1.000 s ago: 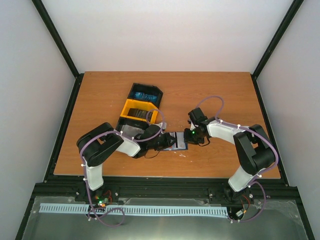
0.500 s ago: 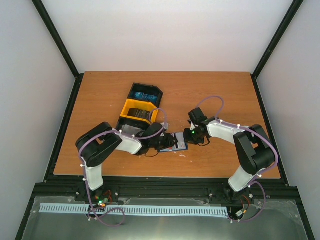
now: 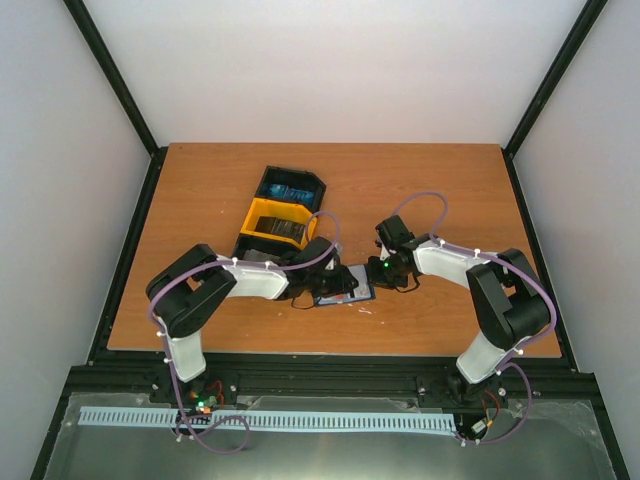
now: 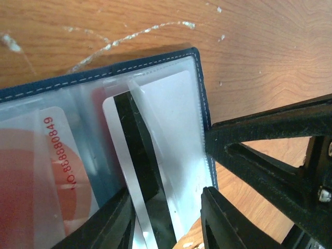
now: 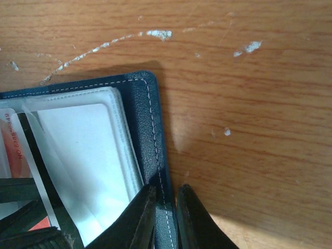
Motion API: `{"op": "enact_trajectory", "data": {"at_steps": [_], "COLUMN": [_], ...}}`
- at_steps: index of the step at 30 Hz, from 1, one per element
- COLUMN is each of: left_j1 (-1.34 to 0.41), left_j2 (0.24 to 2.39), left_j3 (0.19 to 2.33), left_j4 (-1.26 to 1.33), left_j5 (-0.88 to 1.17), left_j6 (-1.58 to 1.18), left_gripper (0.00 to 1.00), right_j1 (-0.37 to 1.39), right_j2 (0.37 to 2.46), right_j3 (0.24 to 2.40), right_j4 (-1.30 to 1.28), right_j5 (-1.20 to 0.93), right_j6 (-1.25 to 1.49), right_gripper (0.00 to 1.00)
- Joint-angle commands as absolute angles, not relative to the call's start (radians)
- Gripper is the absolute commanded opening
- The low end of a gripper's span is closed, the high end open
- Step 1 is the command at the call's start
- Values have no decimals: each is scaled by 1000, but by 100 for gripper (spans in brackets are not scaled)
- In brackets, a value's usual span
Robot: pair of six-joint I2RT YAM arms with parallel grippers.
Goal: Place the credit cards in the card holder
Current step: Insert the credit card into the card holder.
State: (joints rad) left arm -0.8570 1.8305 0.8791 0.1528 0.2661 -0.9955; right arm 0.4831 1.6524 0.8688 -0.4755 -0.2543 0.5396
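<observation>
The card holder (image 3: 349,285) lies open on the table between both grippers, navy-edged (image 4: 104,82) with clear sleeves. A white credit card with a black stripe (image 4: 136,150) sits partly inside its right-hand sleeve. A red-circle card (image 4: 49,166) fills the neighbouring sleeve. My left gripper (image 4: 166,223) is open, its fingers standing either side of the striped card's outer end without pinching it. My right gripper (image 5: 167,220) is shut on the holder's navy right edge (image 5: 147,124), pinning it to the wood. In the top view the left gripper (image 3: 325,284) and right gripper (image 3: 379,271) flank the holder.
A black-and-yellow bin tray (image 3: 252,222) stands just behind the left arm, with blue cards (image 3: 290,190) in its far compartment and dark cards (image 3: 284,229) in the yellow one. The right gripper's fingers (image 4: 259,142) reach into the left wrist view.
My left gripper's jaws have spread apart, letting go of the striped card now lodged in the sleeve. The left arm has shifted slightly. The right gripper has kept its hold.
</observation>
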Motion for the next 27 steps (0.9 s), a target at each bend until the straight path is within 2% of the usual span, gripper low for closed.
{"op": "enact_trajectory", "data": {"at_steps": [1, 8, 16, 23, 27], "left_j1": [-867, -867, -867, -868, -869], "left_j2": [1820, 1826, 1803, 1792, 1802], "left_j3": [903, 965, 1002, 1034, 1047], "left_j4": [-6, -110, -215, -285, -308], "left_j5": [245, 222, 194, 189, 188], "left_j6": [-961, -949, -927, -916, -917], "left_gripper": [39, 49, 51, 56, 57], "right_j1": [499, 497, 498, 503, 532], "right_j2": [1683, 1682, 1661, 1660, 1658], "right_j3": [847, 848, 842, 841, 863], "right_j4": [-499, -497, -466, -472, -525], "right_j5": [-242, -245, -284, -289, -225], "right_j6": [542, 540, 523, 502, 488], "right_gripper": [13, 13, 14, 15, 14]}}
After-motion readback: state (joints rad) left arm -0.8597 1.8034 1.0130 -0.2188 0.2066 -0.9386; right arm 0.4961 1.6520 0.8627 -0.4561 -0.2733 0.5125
